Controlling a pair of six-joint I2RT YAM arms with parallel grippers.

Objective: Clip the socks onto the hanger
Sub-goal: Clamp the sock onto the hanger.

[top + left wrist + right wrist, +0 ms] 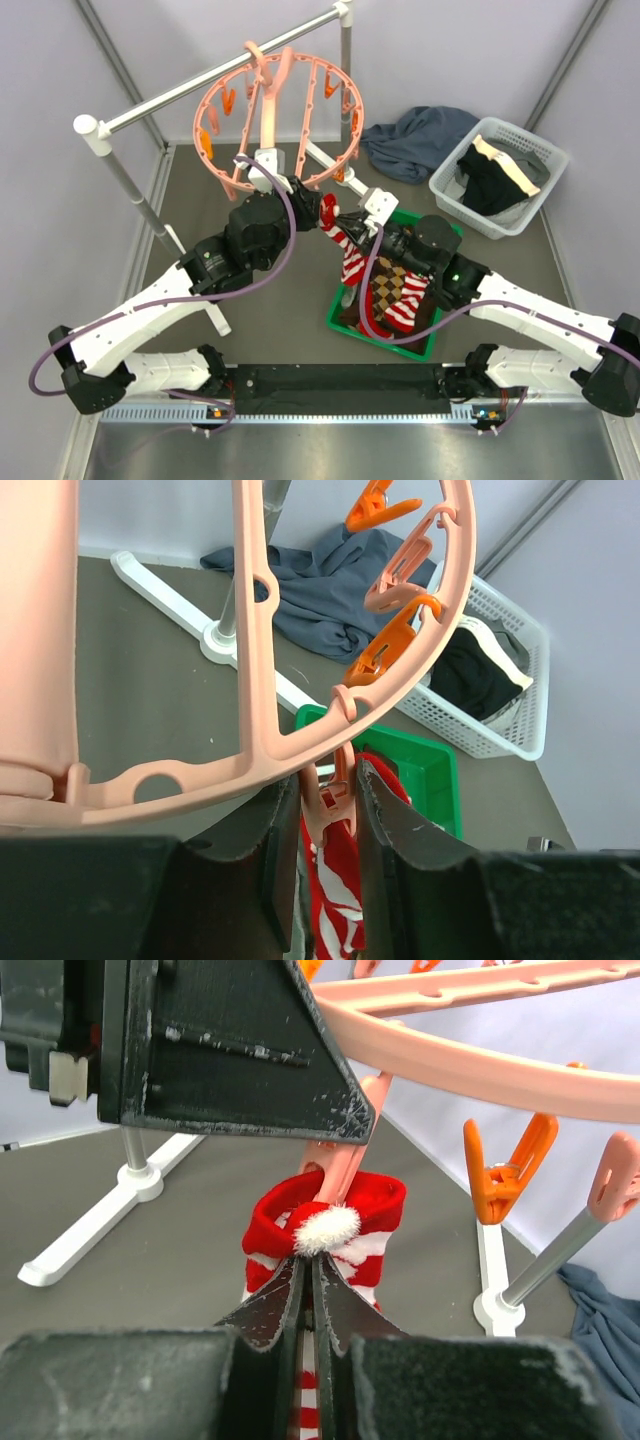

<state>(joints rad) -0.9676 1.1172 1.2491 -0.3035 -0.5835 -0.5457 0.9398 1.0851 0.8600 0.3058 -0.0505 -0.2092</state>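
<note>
Left tool (328, 785) clenches a smooth pink plastic clip (322, 805) on the round hanger (480, 1060). Right tool (308, 1272) pinches the striped knit sock (345, 1210) by its red cuff just beneath it, above the green bin (335, 308).

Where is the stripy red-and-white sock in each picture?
Top external: the red-and-white striped sock sits at centre, over the green bin.
Left wrist: bottom centre, below a pink clip.
Right wrist: centre, under a pink clip.
Shared landmark: the salmon-pink hanger ring, above the sock in all three.
</note>
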